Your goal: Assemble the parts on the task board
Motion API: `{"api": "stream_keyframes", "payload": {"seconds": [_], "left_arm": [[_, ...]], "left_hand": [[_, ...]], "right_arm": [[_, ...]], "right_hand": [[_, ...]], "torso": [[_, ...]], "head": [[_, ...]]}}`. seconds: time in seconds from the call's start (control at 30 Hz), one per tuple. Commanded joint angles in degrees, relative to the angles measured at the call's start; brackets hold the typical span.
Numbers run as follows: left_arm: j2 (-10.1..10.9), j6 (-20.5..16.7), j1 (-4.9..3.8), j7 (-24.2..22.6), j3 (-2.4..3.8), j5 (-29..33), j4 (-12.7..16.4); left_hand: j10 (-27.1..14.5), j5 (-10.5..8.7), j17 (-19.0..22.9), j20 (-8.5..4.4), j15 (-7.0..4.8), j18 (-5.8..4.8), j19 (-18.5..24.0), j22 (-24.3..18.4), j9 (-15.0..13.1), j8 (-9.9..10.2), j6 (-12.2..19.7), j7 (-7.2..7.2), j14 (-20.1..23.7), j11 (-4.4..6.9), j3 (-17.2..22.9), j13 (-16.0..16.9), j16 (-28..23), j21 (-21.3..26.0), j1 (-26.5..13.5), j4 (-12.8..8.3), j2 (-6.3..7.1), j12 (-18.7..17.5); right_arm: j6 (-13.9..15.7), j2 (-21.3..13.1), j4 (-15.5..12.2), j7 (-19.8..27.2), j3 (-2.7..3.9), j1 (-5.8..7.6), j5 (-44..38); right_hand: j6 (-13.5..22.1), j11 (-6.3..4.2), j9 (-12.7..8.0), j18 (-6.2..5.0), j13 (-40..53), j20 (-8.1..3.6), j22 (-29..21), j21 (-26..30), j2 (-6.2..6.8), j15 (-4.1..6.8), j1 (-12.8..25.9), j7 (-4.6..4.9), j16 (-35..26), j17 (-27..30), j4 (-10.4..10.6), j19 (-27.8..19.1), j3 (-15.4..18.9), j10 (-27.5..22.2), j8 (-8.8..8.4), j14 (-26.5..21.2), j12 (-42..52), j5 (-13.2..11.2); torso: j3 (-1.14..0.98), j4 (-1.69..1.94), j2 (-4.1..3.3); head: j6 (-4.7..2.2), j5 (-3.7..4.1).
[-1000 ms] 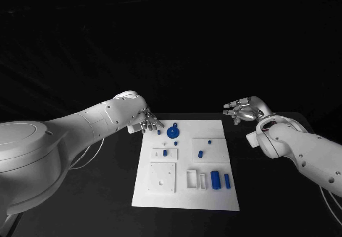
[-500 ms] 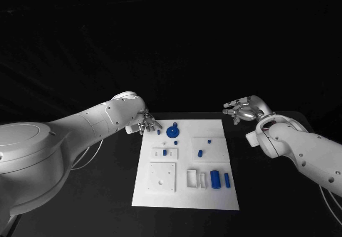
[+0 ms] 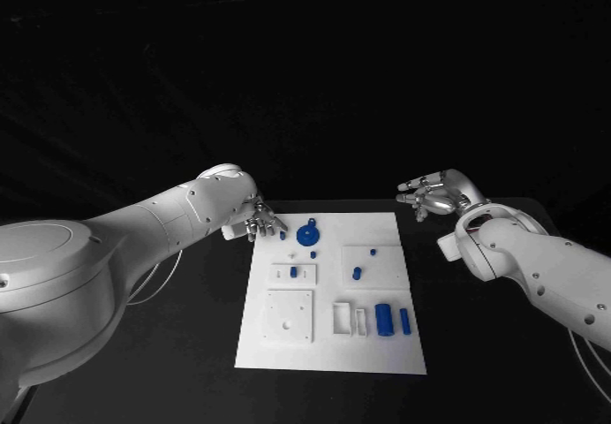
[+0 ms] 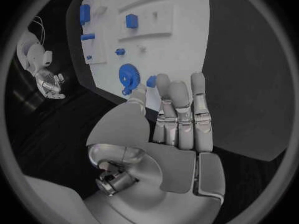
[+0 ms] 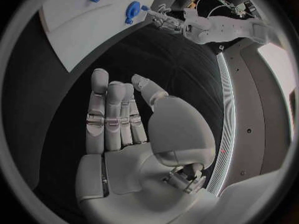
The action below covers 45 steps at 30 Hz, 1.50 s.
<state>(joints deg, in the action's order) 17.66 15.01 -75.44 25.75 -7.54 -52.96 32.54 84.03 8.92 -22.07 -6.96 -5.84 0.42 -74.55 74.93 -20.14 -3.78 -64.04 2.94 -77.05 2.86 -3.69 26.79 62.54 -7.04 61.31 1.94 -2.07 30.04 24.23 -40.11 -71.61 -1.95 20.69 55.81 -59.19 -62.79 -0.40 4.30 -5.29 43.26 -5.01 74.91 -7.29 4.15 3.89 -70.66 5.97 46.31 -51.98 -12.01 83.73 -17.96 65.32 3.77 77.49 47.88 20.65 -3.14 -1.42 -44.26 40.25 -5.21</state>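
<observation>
The white task board (image 3: 382,353) lies in the middle of the table. A blue gear (image 3: 308,235) sits near its far left corner, with a small blue peg (image 3: 282,236) beside it. My left hand (image 3: 264,220) hovers at that corner, fingers straight and side by side, holding nothing. In the left wrist view the fingertips (image 4: 163,82) reach just short of the small peg (image 4: 151,80) and the gear (image 4: 128,76). My right hand (image 3: 433,195) hangs off the board's far right corner, fingers extended and empty (image 5: 118,119).
More blue parts are on the board: a square piece (image 3: 294,273), small pegs (image 3: 358,273), two cylinders lying flat near the front. White blocks (image 3: 289,316) sit at the front left. Black table surrounds the board.
My left hand has drawn back very slightly from the small peg toward the board's far left corner. The right hand and the parts have stayed put.
</observation>
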Motion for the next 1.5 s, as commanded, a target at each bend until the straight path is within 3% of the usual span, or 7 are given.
{"api": "stream_keyframes", "payload": {"seconds": [0.03, 0.47, 0.77, 1.5], "left_arm": [[-0.26, 1.39, 0.11, -1.27, -0.01, 1.16, -0.16], [-0.71, 2.15, 0.38, -2.19, -0.03, 2.28, -0.68], [-0.85, 2.19, 0.48, -2.48, -0.03, 2.44, -0.98], [-1.15, 2.1, 0.84, -3.39, -0.04, 3.42, -1.64]], "left_hand": [[1.06, 0.01, 0.08, 0.21, -0.05, -0.42, -0.33, 0.11, 0.42, 0.07, 0.69, 0.01, 0.52, -0.53, -0.24, 0.1, 0.25, 0.32, 0.17, -0.54, -0.89, -0.07], [0.83, 0.25, 0.27, 0.31, 0.07, -0.42, -0.4, 0.42, 5.42, 0.06, 1.38, 0.43, 0.75, -0.75, -0.92, 0.16, 0.45, 0.91, 0.82, -1.99, -2.29, 0.11], [0.85, 0.31, 0.23, 0.29, 0.05, -0.42, -0.47, 0.47, 5.92, 0.06, 1.39, 0.45, 0.73, -0.75, -0.65, 0.23, 0.6, 0.93, 1.25, -2.25, -2.85, 0.22], [1.03, 0.84, 0.21, 0.21, -0.08, -0.42, -0.51, 0.7, 6.91, -0.01, -0.31, -0.02, 0.7, -0.61, 1.09, 0.23, 0.86, 0.89, 5.98, -4.92, -6.91, 0.33]], "right_arm": [[-0.05, 0.06, -0.11, 0.38, 0.04, 0.0, -0.25], [-0.08, 0.22, -0.14, 0.35, 0.05, 0.0, -0.27], [-0.1, 0.24, -0.17, 0.33, 0.05, 0.0, -0.27], [-0.24, 0.4, -0.13, 0.27, 0.05, 0.01, -0.27]], "right_hand": [[0.34, 0.07, -0.02, -0.45, -0.04, 0.19, 0.72, 0.28, 0.15, -0.12, 0.59, -0.05, -0.24, 0.06, -0.05, 0.58, 0.23, -0.1, -0.17, -0.33, 0.09, 0.21], [0.36, 0.06, -0.01, -0.46, -0.14, 0.18, 0.72, 0.44, 0.18, -0.11, 0.45, -0.05, -0.25, 0.17, -0.04, 0.7, 0.11, -0.06, -0.18, -0.26, 0.13, 0.23], [0.36, 0.06, -0.01, -0.46, -0.14, 0.18, 0.72, 0.44, 0.18, -0.11, 0.45, -0.05, -0.25, 0.17, -0.04, 0.7, 0.11, -0.06, -0.18, -0.26, 0.13, 0.23], [0.33, 0.05, -0.01, -0.47, -0.14, 0.17, 0.79, 0.47, 0.17, -0.1, 0.43, -0.05, -0.19, 0.17, -0.09, 0.77, 0.03, -0.03, -0.17, -0.23, 0.2, 0.2]], "torso": [[0.0, 0.02, -0.01], [-0.03, -0.03, -0.03], [-0.02, -0.02, -0.06], [0.01, 0.03, -0.05]], "head": [[0.06, 0.04], [0.05, 0.15], [0.1, 0.38], [0.19, 0.64]]}}
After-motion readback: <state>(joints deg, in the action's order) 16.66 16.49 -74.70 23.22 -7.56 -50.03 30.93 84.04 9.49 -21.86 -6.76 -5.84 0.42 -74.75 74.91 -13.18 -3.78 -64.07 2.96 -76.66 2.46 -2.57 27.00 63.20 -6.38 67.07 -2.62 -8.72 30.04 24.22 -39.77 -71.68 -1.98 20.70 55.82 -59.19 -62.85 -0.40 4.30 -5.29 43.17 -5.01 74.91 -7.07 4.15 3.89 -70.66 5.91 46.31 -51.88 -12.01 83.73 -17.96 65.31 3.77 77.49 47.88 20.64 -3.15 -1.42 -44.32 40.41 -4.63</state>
